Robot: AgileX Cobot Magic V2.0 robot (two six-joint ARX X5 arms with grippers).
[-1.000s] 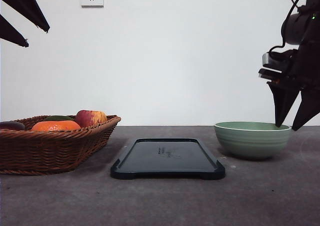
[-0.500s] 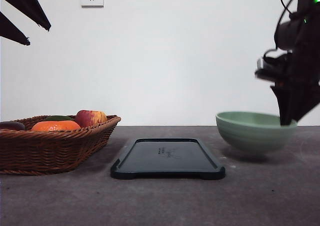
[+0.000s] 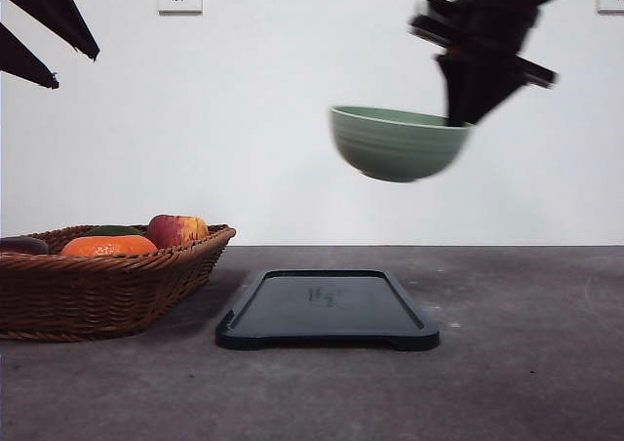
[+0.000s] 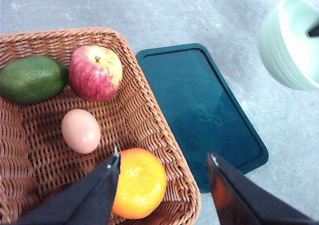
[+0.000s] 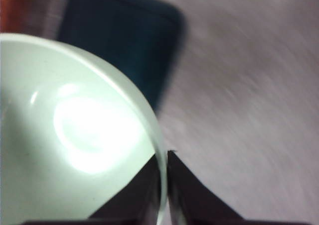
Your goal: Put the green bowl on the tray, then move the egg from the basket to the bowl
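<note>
Right pincer (image 3: 458,121) pinches the green bowl (image 3: 398,144) rim, mouth seemingly tilted slightly, above the tray (image 3: 327,309).

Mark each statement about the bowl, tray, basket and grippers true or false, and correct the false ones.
1. The pale sage-green round bowl rests on the table. False: it hangs in the air, held by its rim in the right gripper.
2. The flat dark rectangular tray carries nothing. True.
3. The egg lies in the brown woven wicker basket. True.
4. The left gripper grips the orange. False: it is open, holding nothing.
</note>
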